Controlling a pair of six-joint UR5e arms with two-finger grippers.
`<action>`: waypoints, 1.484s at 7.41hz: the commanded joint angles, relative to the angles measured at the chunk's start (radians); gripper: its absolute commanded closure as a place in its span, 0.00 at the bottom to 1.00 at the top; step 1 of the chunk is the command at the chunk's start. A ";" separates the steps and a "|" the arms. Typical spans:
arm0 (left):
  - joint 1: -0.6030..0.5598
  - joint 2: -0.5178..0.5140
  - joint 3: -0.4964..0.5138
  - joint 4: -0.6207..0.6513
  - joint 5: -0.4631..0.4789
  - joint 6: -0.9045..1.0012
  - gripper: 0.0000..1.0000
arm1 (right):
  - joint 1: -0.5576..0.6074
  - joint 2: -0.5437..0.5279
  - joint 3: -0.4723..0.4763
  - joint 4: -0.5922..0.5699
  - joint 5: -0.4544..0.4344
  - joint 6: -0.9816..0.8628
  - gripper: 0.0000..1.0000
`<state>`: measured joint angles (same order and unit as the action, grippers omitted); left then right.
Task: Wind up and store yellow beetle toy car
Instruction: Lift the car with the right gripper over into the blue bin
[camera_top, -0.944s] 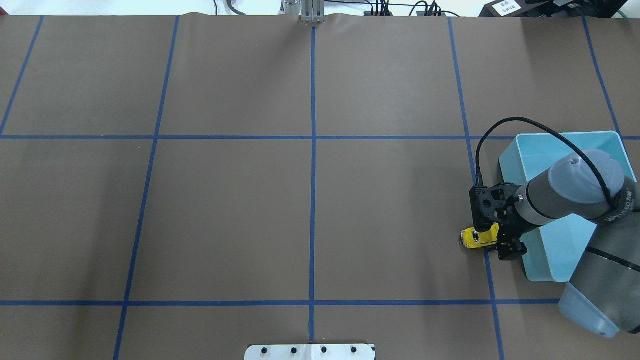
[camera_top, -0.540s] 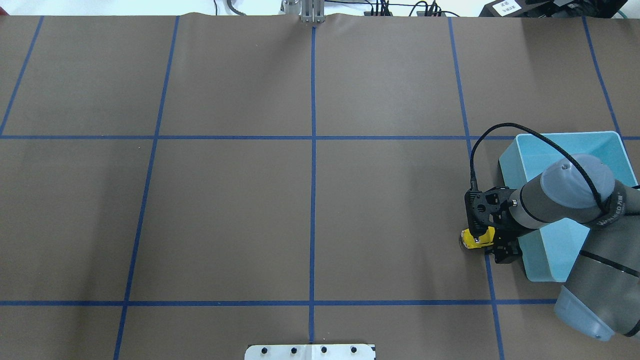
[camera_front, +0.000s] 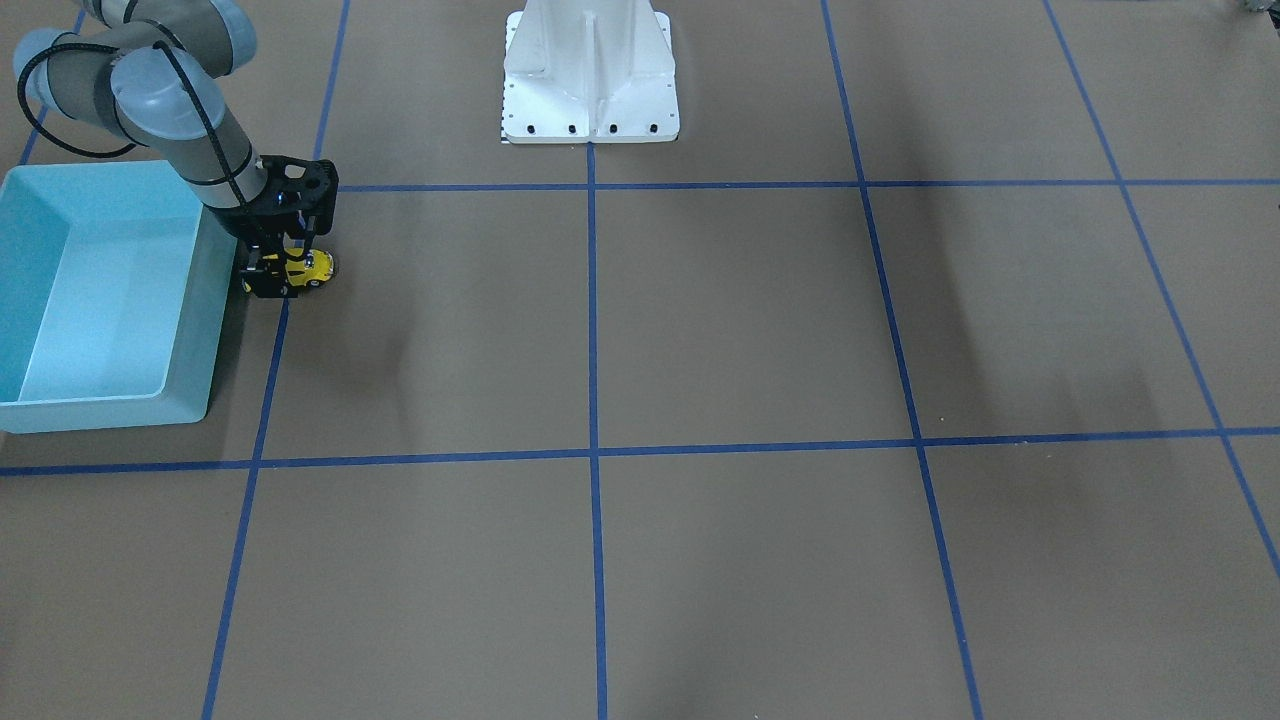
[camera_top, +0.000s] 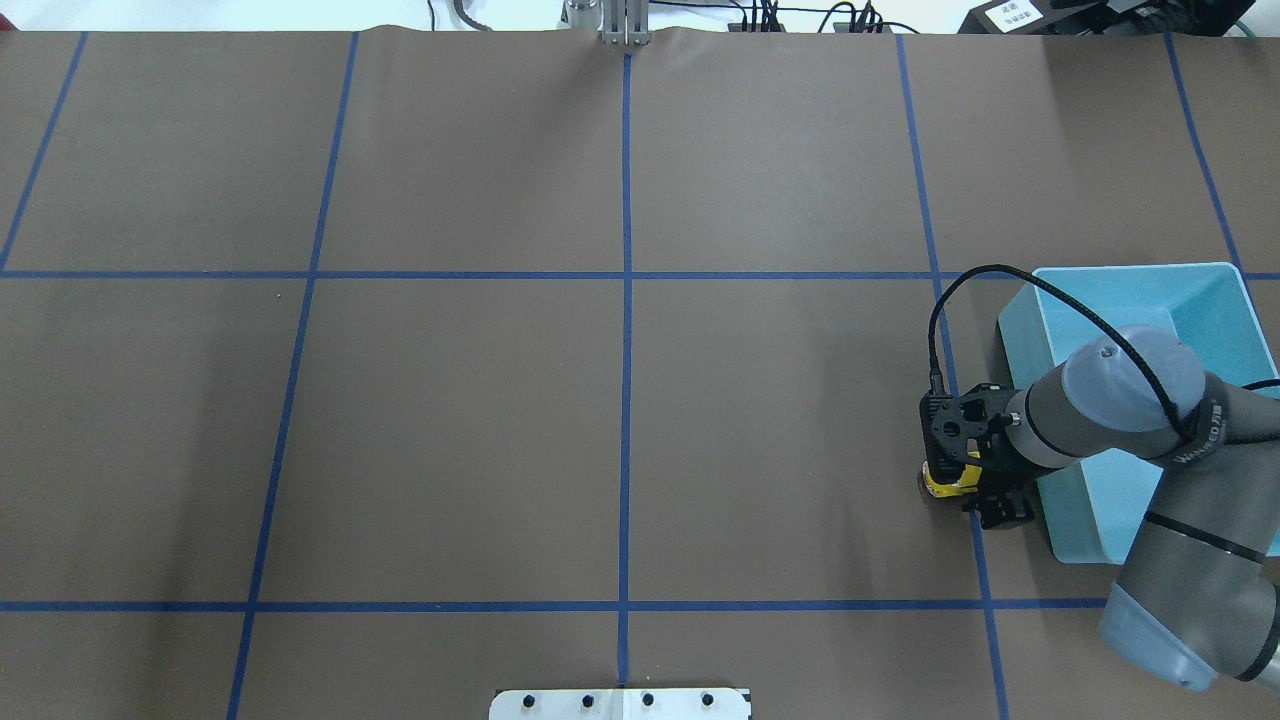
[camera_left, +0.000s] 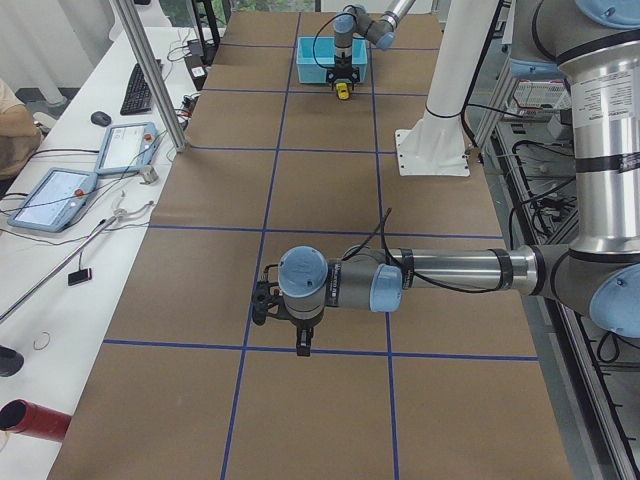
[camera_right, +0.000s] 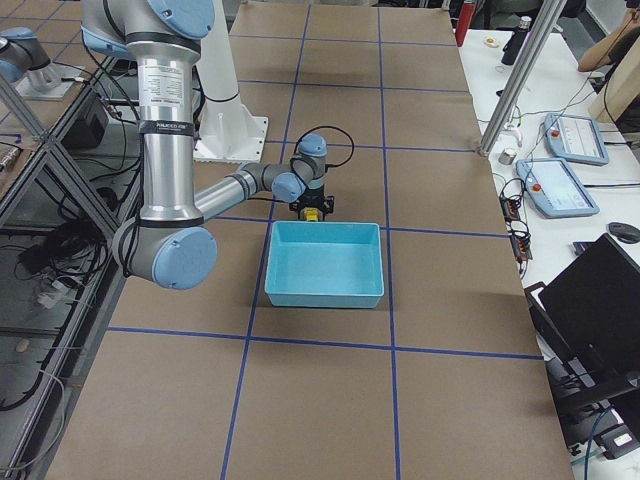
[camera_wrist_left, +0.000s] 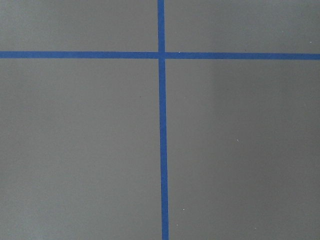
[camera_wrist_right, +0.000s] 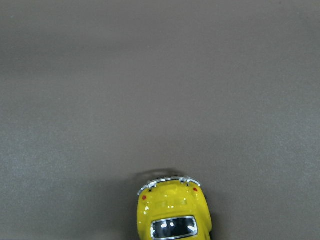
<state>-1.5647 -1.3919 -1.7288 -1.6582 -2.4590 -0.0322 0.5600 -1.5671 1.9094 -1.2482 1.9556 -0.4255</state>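
Observation:
The yellow beetle toy car (camera_top: 940, 482) stands on the brown table just left of the light blue bin (camera_top: 1140, 270). My right gripper (camera_top: 985, 489) is low over the car, open, with a black finger (camera_top: 1003, 510) beside its near flank; the other finger is hidden under the wrist. From the front, the car (camera_front: 311, 269) pokes out from under the right gripper (camera_front: 280, 278). The right wrist view shows the car's rear (camera_wrist_right: 172, 210) at the bottom edge. My left gripper (camera_left: 262, 302) hangs over the table far from the car; I cannot tell if it is open.
The bin (camera_front: 110, 410) holds nothing and sits right beside the car. Blue tape lines (camera_top: 626, 300) grid the table. The white robot base (camera_front: 590, 70) stands at the middle of the table's near edge. Operator desks with tablets (camera_left: 60, 195) lie beyond the far edge.
The right gripper has come further over the car and now covers more of it. The car itself has stayed in place.

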 joint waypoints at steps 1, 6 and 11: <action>0.000 0.001 0.000 0.000 0.000 0.000 0.00 | 0.000 -0.001 0.002 0.018 -0.007 0.008 1.00; -0.006 0.001 0.000 0.000 0.000 0.002 0.00 | 0.191 0.002 0.178 -0.104 0.121 0.028 1.00; -0.006 0.001 0.002 0.002 -0.002 0.000 0.00 | 0.460 -0.130 0.214 -0.200 0.267 -0.440 1.00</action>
<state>-1.5708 -1.3913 -1.7273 -1.6567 -2.4604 -0.0322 0.9734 -1.6328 2.1374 -1.4540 2.2138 -0.7206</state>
